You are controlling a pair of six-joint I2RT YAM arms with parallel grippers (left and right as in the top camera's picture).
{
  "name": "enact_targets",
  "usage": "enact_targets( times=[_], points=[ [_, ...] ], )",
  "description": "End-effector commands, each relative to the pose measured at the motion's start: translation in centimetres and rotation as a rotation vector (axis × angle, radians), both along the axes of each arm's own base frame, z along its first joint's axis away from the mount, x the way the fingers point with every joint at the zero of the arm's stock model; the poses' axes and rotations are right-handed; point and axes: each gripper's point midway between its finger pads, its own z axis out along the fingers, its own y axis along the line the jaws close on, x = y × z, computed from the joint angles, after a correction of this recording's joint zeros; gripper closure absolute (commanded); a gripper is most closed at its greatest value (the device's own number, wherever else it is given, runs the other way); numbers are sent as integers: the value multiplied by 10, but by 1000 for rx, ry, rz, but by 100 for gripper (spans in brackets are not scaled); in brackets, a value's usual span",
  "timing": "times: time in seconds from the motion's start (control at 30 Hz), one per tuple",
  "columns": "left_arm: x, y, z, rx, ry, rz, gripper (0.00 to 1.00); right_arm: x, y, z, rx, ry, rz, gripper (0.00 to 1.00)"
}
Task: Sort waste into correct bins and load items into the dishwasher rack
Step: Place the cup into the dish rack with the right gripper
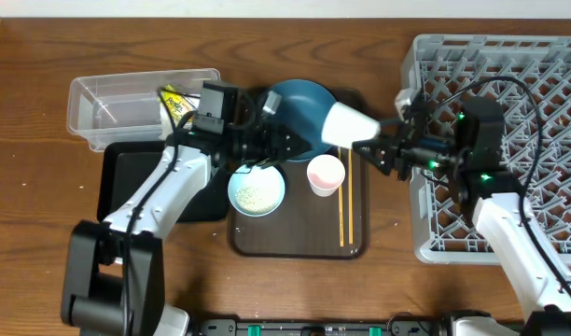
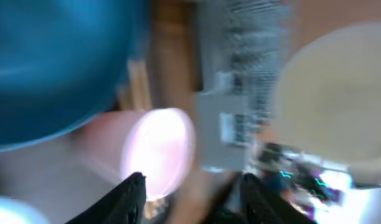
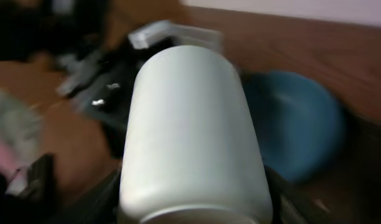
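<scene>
The small green cup (image 1: 346,124) is the piece in hand. It lies on its side, clamped at one end by my right gripper (image 1: 374,142), above the 1 o'clock corner of the brown tray (image 1: 267,240). That puts it between the dark blue dish (image 1: 299,103) at its 9 o'clock and the dishwasher rack (image 1: 547,75) at its 3 o'clock. Working from the left, my left gripper (image 2: 193,196) hangs beside the dish with its jaws wide apart and nothing between them. I judge it should wait there, clear of the pink cup (image 1: 325,175), and leave the lane free. For the carry itself, I would raise my right wrist enough to clear the rack's near wall and swing toward 3 o'clock. Then I would turn the cup mouth-down and settle it into a lattice cell before parting the jaws, since clipping the wall could knock it loose. The cup looks pale, almost white with a faint green tint, smooth and gently tapered. In the right wrist view it fills the gap between my fingers (image 3: 281,199).
</scene>
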Motion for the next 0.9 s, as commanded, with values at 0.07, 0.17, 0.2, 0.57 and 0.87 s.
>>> enact_targets(
  times=[0.07, 0.17, 0.2, 0.57, 0.87],
  points=[
    [10, 51, 13, 346, -239, 108, 48, 31, -74, 21, -153, 22, -377, 99],
    [6, 80, 29, 487, -304, 189, 48, 35, -128, 26, -242, 120, -611, 99],
    [5, 89, 34, 529, -320, 221, 47, 34, -147, 30, -272, 148, -689, 99],
    [-16, 121, 61, 644, -368, 315, 46, -6, -318, 72, -516, 264, -1356, 99],
    [-19, 122, 57, 651, -351, 308, 46, -46, -415, 57, -531, 405, -1634, 99]
  ],
)
